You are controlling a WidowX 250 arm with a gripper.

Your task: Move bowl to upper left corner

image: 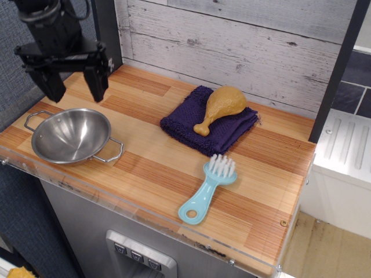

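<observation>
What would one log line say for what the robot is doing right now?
stage: approach | gripper: open, above bowl | bowl: near front-left edge, not held | upper left corner: not reached

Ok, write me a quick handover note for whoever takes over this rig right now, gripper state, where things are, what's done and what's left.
Gripper: open, empty, raised above the far edge of the bowl.
Bowl: upright at the front left edge of the table, not gripped.
Upper left corner: by the dark post and plank wall, no bowl there.
Done: nothing moved yet, arm only positioned over the bowl.
Left: lower, grasp the bowl, probably by rim or handle, carry it back to the corner, release.
</observation>
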